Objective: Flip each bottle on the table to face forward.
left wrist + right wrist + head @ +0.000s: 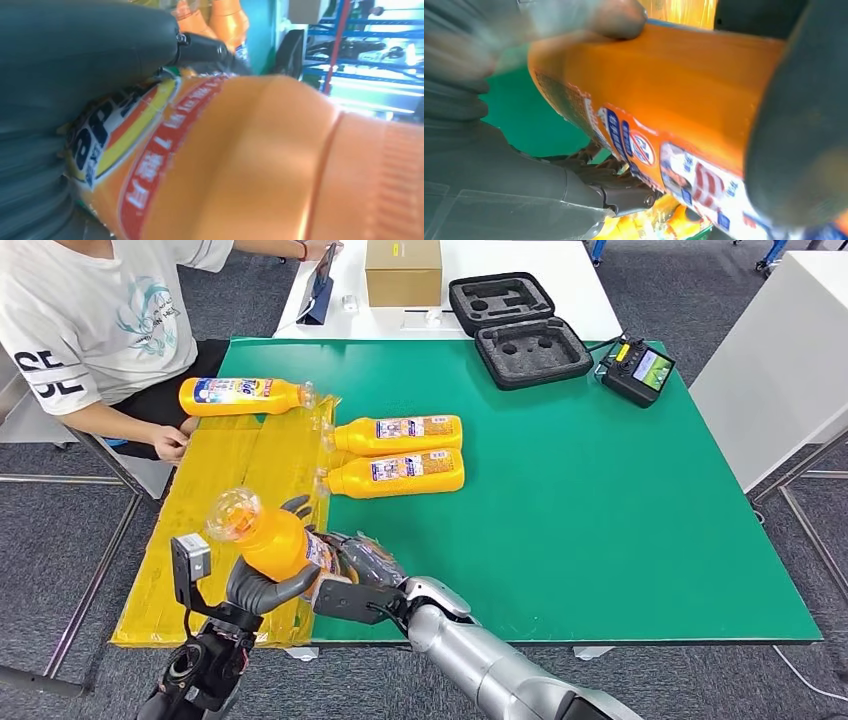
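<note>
An orange bottle [272,540] is held up off the table at the front left, its clear-wrapped cap [233,512] tilted up and to the left. My left hand [262,585] grips it from below near the neck, and my right hand [365,560] lets go of its base end. Up close, the left wrist view has the bottle [240,165] with its front label beside my left hand [75,60]. The right wrist view has its back label [664,100] under my right hand [499,65]. Two bottles [398,433] [398,472] lie side by side on the green mat. A third [245,396] lies at the far left.
The green mat [600,520] spreads to the right. A yellow plastic sheet [200,500] covers the table's left edge. A seated person rests a hand [170,443] on that sheet. Behind the mat stands a cardboard box [403,270]; an open black foam case [520,330] and a handheld controller [638,370] lie at the mat's back edge.
</note>
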Motion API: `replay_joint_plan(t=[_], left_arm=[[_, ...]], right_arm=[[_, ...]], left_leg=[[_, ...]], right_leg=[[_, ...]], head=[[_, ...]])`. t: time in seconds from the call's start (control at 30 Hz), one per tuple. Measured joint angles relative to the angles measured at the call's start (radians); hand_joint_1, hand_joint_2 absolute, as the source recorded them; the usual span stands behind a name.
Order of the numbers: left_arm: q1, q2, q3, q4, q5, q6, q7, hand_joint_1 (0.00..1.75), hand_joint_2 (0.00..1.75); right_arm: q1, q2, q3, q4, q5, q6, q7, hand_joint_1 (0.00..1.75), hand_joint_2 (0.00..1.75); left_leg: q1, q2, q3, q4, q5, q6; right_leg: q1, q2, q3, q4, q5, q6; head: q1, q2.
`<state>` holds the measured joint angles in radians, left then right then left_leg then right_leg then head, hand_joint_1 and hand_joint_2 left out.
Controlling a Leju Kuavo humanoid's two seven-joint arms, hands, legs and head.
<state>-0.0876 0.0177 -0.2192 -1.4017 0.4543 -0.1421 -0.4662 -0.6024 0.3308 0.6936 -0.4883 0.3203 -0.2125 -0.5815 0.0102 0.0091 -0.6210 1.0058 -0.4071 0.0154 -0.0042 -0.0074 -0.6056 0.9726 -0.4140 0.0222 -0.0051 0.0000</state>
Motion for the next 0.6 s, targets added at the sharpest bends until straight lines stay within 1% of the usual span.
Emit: replay_joint_plan(t=[0.03,0.17,0.3,0.43,0.6], left_arm=[[-0.001,0.0,0.0,-0.001,0.001,0.002,-0.005,1.75,1.75],[-0.011,-0.001,0.0,-0.008,0.002,0.007,-0.013,1.75,1.75],[-0.014,-0.005,0.0,-0.016,0.002,0.012,-0.02,1.75,1.75],[-0.018,-0.009,0.0,-0.02,0.003,0.013,-0.022,1.75,1.75],[-0.021,-0.011,0.0,-0.021,0.008,0.025,-0.028,1.75,1.75]], right_arm=[[0.003,0.0,-0.002,0.001,0.003,-0.003,-0.008,0.0,1.75],[0.018,0.005,-0.008,0.002,0.006,-0.026,-0.038,0.0,0.0],[0.025,0.007,-0.022,-0.002,-0.006,-0.046,-0.072,0.0,0.0],[0.029,0.01,-0.033,-0.007,-0.01,-0.049,-0.084,0.0,0.0],[0.045,0.003,-0.056,-0.057,-0.021,-0.026,-0.103,0.0,0.0]], left_leg=[[0.0,0.0,0.0,0.0,0.0,0.0],[0.0,0.0,0.0,0.0,0.0,0.0],[0.0,0.0,0.0,0.0,0.0,0.0],[0.0,0.0,0.0,0.0,0.0,0.0],[0.0,0.0,0.0,0.0,0.0,0.0]], right_leg=[[0.0,0.0,0.0,0.0,0.0,0.0],[0.0,0.0,0.0,0.0,0.0,0.0],[0.0,0.0,0.0,0.0,0.0,0.0],[0.0,0.0,0.0,0.0,0.0,0.0],[0.0,0.0,0.0,0.0,0.0,0.0]], head=[[0.0,0.0],[0.0,0.0],[0.0,0.0],[0.0,0.0],[0.0,0.0]])
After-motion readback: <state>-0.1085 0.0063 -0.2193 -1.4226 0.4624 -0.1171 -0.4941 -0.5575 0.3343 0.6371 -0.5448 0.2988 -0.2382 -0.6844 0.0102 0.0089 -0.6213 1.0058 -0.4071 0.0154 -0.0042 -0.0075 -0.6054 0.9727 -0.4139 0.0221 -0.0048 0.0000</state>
